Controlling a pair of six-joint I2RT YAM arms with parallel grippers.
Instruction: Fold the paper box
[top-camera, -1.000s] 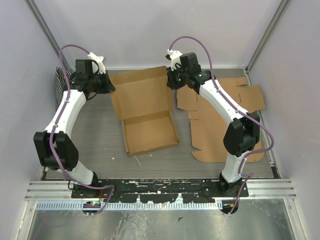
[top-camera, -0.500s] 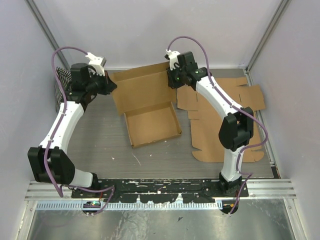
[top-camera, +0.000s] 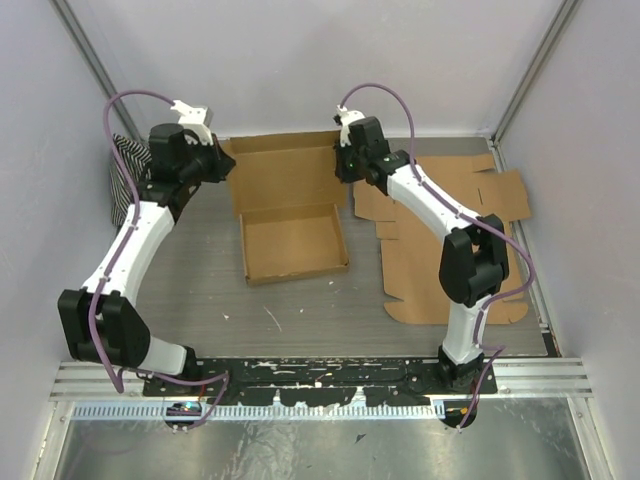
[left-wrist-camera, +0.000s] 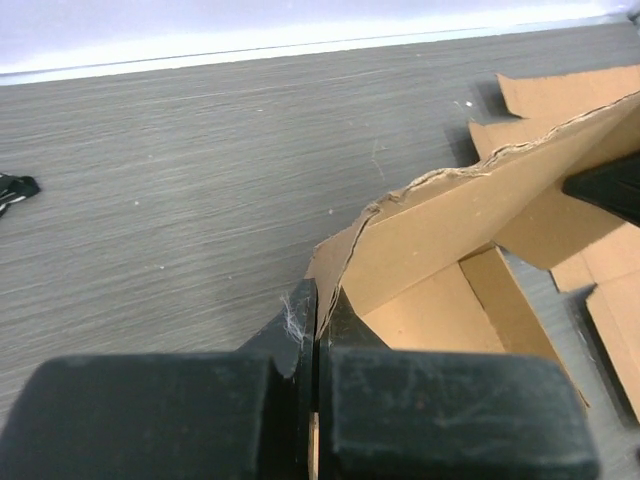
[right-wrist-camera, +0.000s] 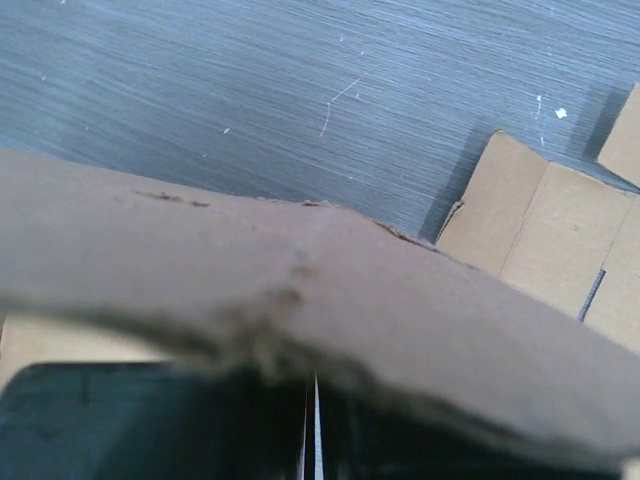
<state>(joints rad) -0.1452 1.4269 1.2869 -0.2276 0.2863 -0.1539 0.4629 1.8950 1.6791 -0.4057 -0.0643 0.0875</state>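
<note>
Jaws pinched shut on both sides: left gripper (top-camera: 220, 166) clamps the lid's left corner, right gripper (top-camera: 346, 166) its right corner. Paper box (top-camera: 293, 242) sits mid-table between the arms, lid lifted at the far side, beside flat cardboard sheets (top-camera: 440, 250).

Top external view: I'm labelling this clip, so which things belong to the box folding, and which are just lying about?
In the job: paper box, left gripper, right gripper, both shut on its lid flap.
Lying about: flat cardboard blanks, striped object by the left wall.
</note>
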